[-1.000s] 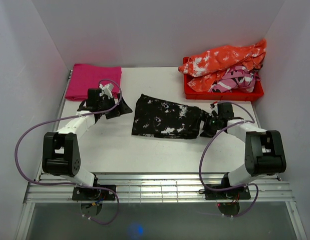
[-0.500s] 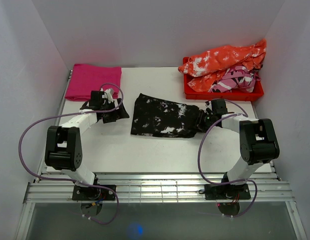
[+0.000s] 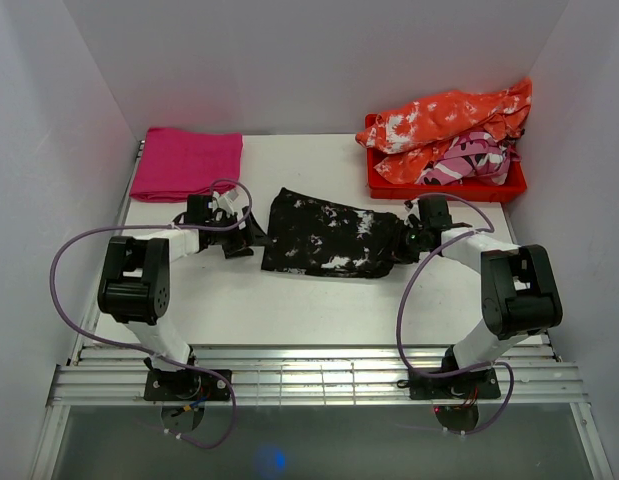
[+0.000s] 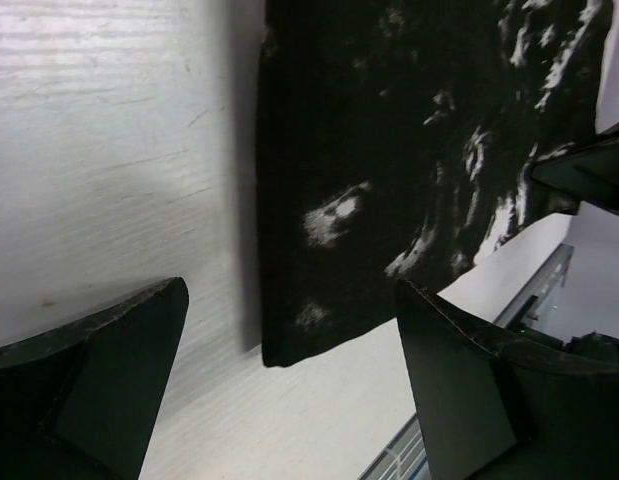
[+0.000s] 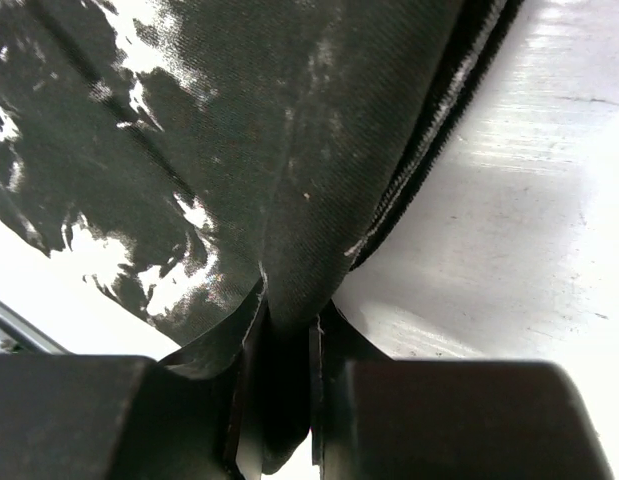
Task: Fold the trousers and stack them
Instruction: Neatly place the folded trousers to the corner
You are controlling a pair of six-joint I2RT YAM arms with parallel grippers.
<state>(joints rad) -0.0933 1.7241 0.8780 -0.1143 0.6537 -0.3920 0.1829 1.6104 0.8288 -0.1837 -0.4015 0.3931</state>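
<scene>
Trousers [image 3: 329,236] edge inside right claw [image 5: 287,335]

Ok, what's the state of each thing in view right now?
trousers: folded into a flat bundle, mid-table.
right gripper: jaws shut on the trousers' right end.
left gripper: jaws open around the trousers' left corner.
magenta cloth: folded flat, far left.
red bin: heaped with crumpled garments.

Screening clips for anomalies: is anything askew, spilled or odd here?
Nothing serious. The trousers lie folded but slightly skewed on the table, their right edge pinched in the shut right pincer. At back right, the orange garment spills over the rim of the red bin.
</scene>
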